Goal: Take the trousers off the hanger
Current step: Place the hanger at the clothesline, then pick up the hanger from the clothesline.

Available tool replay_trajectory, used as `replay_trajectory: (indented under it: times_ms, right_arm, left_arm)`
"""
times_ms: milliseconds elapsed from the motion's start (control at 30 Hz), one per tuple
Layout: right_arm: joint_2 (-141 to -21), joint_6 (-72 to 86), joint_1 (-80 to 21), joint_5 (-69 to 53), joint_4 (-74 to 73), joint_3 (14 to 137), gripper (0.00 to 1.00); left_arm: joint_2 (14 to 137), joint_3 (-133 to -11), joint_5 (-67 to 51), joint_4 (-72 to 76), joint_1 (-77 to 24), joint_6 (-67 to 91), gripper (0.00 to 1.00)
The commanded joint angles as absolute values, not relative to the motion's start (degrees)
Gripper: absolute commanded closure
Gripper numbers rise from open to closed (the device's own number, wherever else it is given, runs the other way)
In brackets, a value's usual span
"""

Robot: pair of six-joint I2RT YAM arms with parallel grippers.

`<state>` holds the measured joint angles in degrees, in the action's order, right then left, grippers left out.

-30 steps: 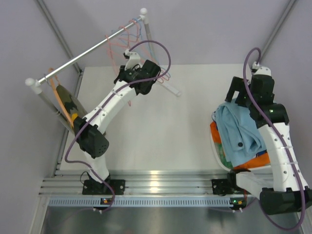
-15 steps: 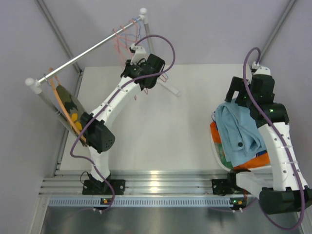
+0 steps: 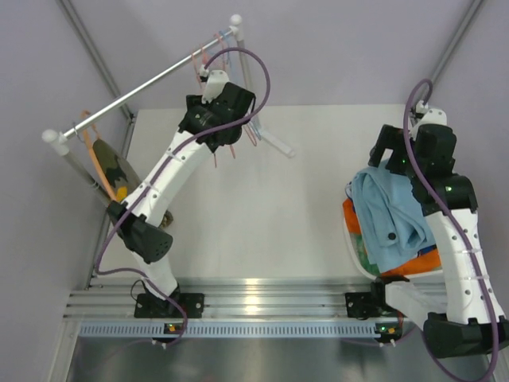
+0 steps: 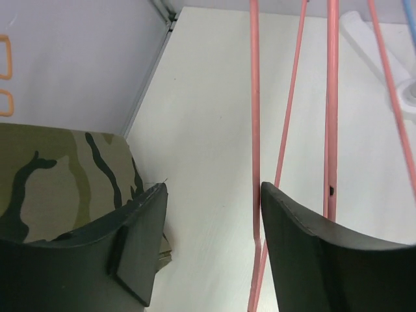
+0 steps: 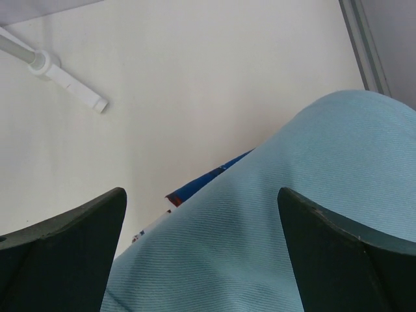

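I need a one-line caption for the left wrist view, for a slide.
Open left gripper at pink hangers, camouflage trousers at lower left.

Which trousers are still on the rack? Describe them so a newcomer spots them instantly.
Find the metal rail slanting above the left side of the table. At its near left end, an orange hanger carries the olive camouflage trousers. The pink hangers at the far end are bare, and the rest lie in a pile on the right.
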<state>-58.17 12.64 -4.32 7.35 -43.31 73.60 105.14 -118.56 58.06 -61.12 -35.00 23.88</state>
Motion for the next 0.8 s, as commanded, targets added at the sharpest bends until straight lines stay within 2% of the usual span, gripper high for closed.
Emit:
replay_trajectory:
  times_ms: [0, 100, 333, 567, 767]
  right_arm:
    - [-55.8, 13.4, -3.2, 5.9, -39.9, 75.0, 0.0]
    - [-54.7, 13.4, -3.3, 5.6, -40.7, 74.7, 0.0]
    - [-52.4, 14.2, -3.3, 5.0, -41.7, 73.0, 0.0]
    - [-52.0, 14.8, -3.3, 2.9, -42.1, 72.0, 0.0]
    - [-53.0, 15.0, -3.3, 0.5, -40.3, 71.6, 0.0]
  left_arm:
    - [96.2, -117.6, 54.0, -58.4, -36.3, 22.0, 0.34]
    - [91.8, -115.9, 50.1, -58.5, -36.7, 21.4, 0.29]
    - [80.4, -107.9, 48.2, -63.0, -36.8, 23.8, 0.28]
    - [70.3, -102.4, 52.6, -70.4, -36.7, 30.7, 0.28]
    - [66.4, -100.3, 60.1, -78.0, -36.7, 35.6, 0.28]
